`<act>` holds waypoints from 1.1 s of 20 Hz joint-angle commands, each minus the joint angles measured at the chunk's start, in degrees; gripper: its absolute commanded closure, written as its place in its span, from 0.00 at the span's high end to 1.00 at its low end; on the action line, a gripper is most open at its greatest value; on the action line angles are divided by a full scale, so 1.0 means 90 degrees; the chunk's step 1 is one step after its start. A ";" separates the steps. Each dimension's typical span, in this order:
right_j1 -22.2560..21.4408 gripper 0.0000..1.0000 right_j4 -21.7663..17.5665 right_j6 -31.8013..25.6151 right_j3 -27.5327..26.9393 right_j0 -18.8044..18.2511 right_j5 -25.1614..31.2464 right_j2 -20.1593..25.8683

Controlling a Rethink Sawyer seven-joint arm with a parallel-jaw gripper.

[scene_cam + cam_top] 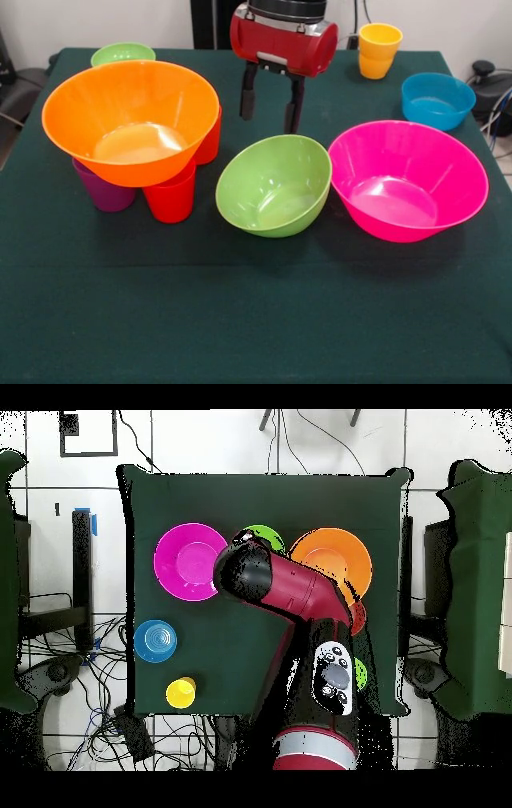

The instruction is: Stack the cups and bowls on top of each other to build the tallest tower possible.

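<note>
A large orange bowl (128,120) (332,559) rests upright on three cups: a purple one (104,194), a red one (170,198) and a red-orange one (210,138) behind. The medium light green bowl (274,184) (266,536) sits tilted at the table's middle, with the large pink bowl (406,180) (190,561) beside it. My gripper (270,100) hangs open and empty above the green bowl. In the overhead view the arm hides the gripper. A small blue bowl (437,100) (157,640), a yellow cup (379,50) (181,693) and a small green bowl (122,53) stand apart.
Everything stands on a dark green cloth table (240,320). Cables and black gear lie off the table's right side in the front view. The blue bowl and yellow cup stand near the far right corner there.
</note>
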 commanded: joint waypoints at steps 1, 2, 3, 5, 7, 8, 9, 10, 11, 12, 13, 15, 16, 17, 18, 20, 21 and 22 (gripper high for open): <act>0.0007 1.00 0.0132 0.1048 -0.0098 0.0071 -0.0003 0.0374; 0.0007 1.00 0.0129 0.1030 -0.0095 0.0054 -0.0010 0.0391; 0.0009 1.00 0.0128 0.1018 -0.0099 0.0047 -0.0008 0.0402; 0.0016 1.00 0.0115 0.1019 -0.0100 0.0062 -0.0011 0.0381; 0.0046 1.00 0.0118 0.1030 -0.0128 0.0078 -0.0022 0.0371; 0.0055 1.00 0.0118 0.1037 -0.0127 0.0085 -0.0040 0.0370; 0.0064 1.00 0.0117 0.1043 -0.0125 0.0091 -0.0059 0.0369; 0.0065 1.00 0.0111 0.1041 -0.0099 0.0080 -0.0101 0.0381; 0.0082 1.00 0.0103 0.1023 -0.0108 0.0061 -0.0114 0.0394; 0.0099 1.00 0.0096 0.1005 -0.0117 0.0041 -0.0127 0.0407; 0.0116 1.00 0.0095 0.0996 -0.0125 0.0025 -0.0144 0.0423; 0.0139 1.00 0.0101 0.1027 -0.0148 0.0056 -0.0158 0.0388; 0.0144 1.00 0.0103 0.1038 -0.0159 0.0073 -0.0152 0.0370; 0.0151 1.00 0.0104 0.1036 -0.0165 0.0073 -0.0155 0.0377; 0.0152 1.00 0.0108 0.1034 -0.0153 0.0063 -0.0172 0.0400; 0.0156 1.00 0.0111 0.1038 -0.0160 0.0067 -0.0167 0.0396; 0.0156 1.00 0.0112 0.1040 -0.0164 0.0072 -0.0156 0.0388; 0.0155 1.00 0.0109 0.1037 -0.0166 0.0073 -0.0146 0.0384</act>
